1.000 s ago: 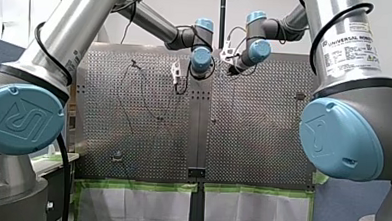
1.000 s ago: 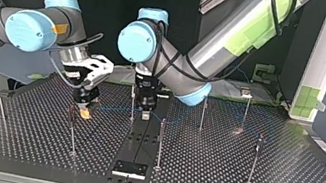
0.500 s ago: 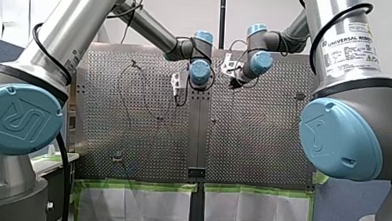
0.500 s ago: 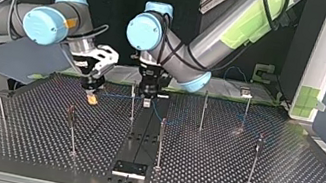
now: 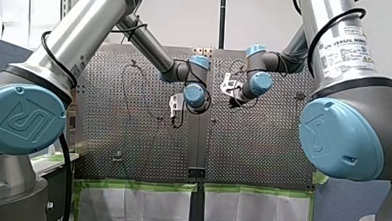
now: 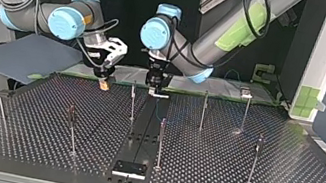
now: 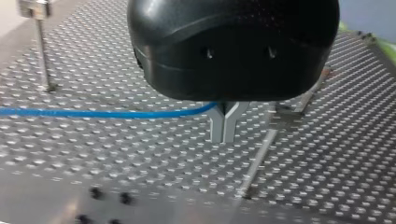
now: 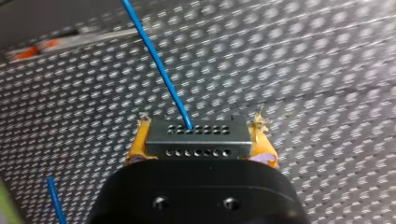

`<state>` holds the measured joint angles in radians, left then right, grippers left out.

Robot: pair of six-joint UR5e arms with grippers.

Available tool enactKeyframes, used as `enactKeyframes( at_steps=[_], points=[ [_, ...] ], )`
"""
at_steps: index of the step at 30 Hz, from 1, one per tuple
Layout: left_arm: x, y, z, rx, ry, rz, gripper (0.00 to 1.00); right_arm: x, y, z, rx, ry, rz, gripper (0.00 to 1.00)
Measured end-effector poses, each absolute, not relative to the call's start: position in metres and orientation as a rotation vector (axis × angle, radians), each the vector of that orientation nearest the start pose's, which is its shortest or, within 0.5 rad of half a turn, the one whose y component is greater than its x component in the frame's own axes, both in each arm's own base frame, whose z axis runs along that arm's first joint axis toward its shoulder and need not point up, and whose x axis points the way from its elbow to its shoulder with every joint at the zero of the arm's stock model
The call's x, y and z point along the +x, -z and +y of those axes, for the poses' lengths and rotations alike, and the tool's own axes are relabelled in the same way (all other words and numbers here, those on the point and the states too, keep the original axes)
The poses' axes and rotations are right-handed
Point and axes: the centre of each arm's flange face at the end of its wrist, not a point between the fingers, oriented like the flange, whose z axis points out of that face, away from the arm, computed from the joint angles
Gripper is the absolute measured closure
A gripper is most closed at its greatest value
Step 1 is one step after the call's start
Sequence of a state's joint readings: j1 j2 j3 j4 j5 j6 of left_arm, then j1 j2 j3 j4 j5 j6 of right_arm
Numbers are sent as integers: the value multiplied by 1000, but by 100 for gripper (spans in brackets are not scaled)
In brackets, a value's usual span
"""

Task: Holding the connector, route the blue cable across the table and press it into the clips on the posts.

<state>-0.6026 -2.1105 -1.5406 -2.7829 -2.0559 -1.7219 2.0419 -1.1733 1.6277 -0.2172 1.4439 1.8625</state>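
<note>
My right gripper (image 8: 201, 140) holds the connector (image 8: 196, 135) tight between its yellow pads (image 8: 138, 145) (the connector is a small grey block with two rows of tiny holes). The blue cable (image 8: 156, 63) comes out of the connector's face and runs away over the table (image 8: 303, 70), which is full of little holes. My left gripper (image 7: 224, 122) is black, and its metal fingers (image 7: 217, 125) are pressed together at the tips. The blue cable runs across to them and goes in where they fork, just above the tips, so they are closed round it. A thin post (image 7: 41, 51) stands off to one side of that gripper. In the top view both grippers hang low over the far side of the table, near its middle. My right one is at the view's left, and a second post (image 6: 132, 102) stands between them.
</note>
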Motion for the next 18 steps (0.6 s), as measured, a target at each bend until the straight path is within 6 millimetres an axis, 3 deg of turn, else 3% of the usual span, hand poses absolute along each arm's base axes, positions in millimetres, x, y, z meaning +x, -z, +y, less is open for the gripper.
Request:
enactKeyframes(
  at_steps=[8, 18],
  points=[
    [464, -187, -423, 52, 166, 1728, 100, 388, -237, -452, -2294, 2076, 1739, 100],
    [459, -151, -417, 71, 199, 1734, 100, 383, -218, -458, -2296, 2076, 1756, 100]
  ],
)
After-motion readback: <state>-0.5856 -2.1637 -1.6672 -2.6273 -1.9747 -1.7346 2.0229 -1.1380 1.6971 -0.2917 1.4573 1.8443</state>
